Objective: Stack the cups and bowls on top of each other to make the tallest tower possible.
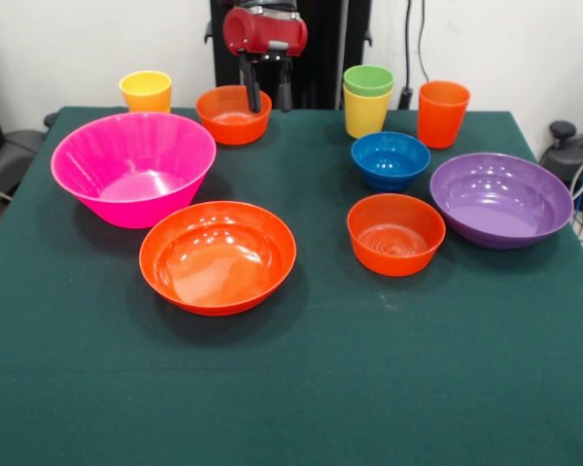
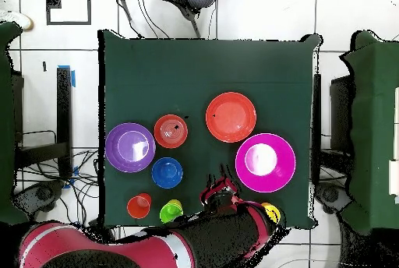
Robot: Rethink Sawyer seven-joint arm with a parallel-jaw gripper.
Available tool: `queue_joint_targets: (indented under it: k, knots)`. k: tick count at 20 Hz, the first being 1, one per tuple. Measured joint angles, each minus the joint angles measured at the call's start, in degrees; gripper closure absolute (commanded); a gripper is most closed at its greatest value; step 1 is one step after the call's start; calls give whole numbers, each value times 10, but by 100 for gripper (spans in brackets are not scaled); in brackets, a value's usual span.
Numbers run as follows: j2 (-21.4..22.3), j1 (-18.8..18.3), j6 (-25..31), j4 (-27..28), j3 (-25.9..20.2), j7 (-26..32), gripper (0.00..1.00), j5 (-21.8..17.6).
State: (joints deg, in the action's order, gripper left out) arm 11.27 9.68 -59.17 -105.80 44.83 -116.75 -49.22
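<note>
Front view: I see my gripper (image 1: 266, 95) hanging just over a small orange bowl (image 1: 233, 114) at the back of the tabletop (image 1: 291, 388). Its jaws are fully open and hold nothing. No tower yet; the big pink bowl (image 1: 133, 167) sits alone.

Overhead view: the arm hides that small bowl, I think. Next I must drop and grab its rim.

In the overhead view the arm (image 2: 156, 249) covers the small orange bowl and most of a yellow cup (image 2: 271, 212) (only a sliver shows) beside the pink bowl (image 2: 265, 162). From the front, the arm's upper part is cut off above the gripper (image 1: 265, 95).
</note>
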Motion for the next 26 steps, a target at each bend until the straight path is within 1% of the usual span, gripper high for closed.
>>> queue_joint_targets:
  k: [14,26]
  knots:
    - [0,5,0,0,-15,0,0,12]
    - [12,5,0,0,-51,0,0,11]
